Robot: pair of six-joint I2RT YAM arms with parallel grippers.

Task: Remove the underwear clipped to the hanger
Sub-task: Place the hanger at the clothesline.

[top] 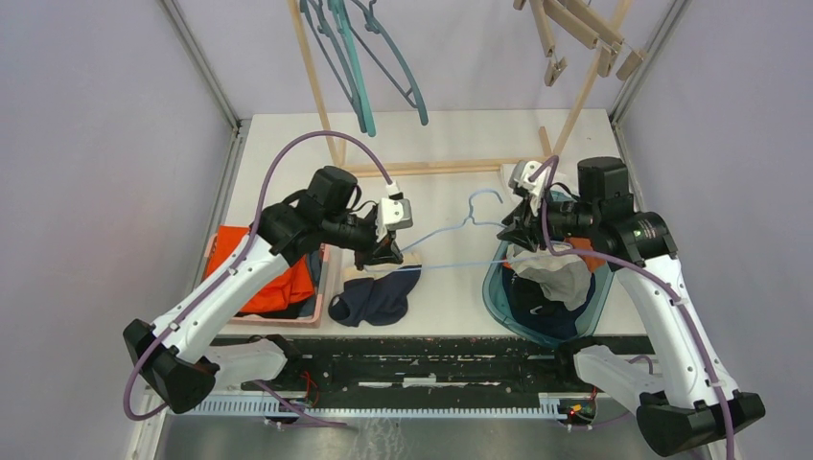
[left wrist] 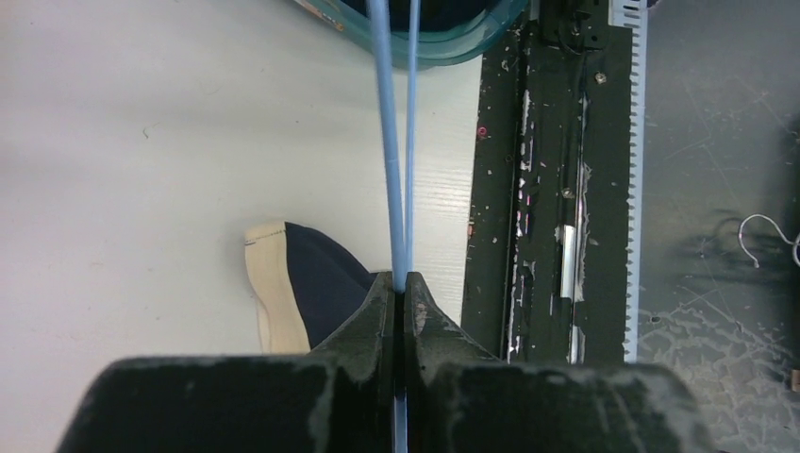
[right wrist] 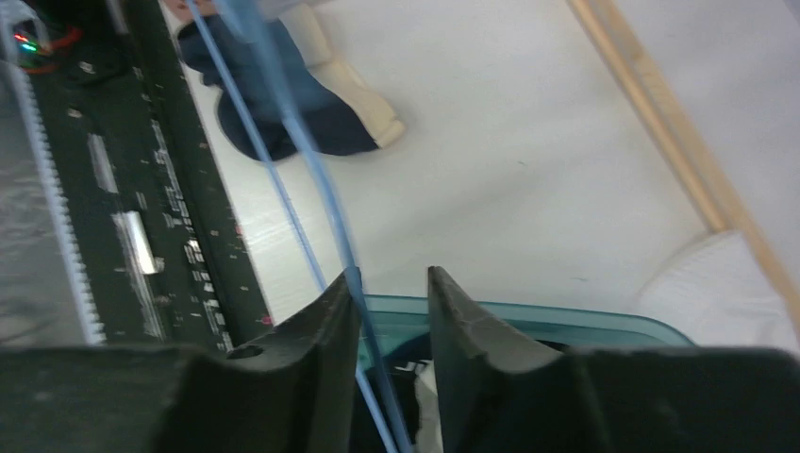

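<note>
Left wrist view: left gripper [left wrist: 400,280] clenched on the blue hanger [left wrist: 385,142]; right gripper [right wrist: 391,276] stands released, so the one-ended hold may let the hanger twist above the navy underwear [left wrist: 325,283]

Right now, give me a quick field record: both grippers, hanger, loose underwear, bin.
left gripper: shut on the thin light-blue wire hanger
right gripper: open, hanger wires running between its fingers
navy underwear with cream waistband: lying on the white table, below the left gripper
translucent teal plastic bin: under the right gripper
pale and dark cloth garments: piled in the bin
</note>
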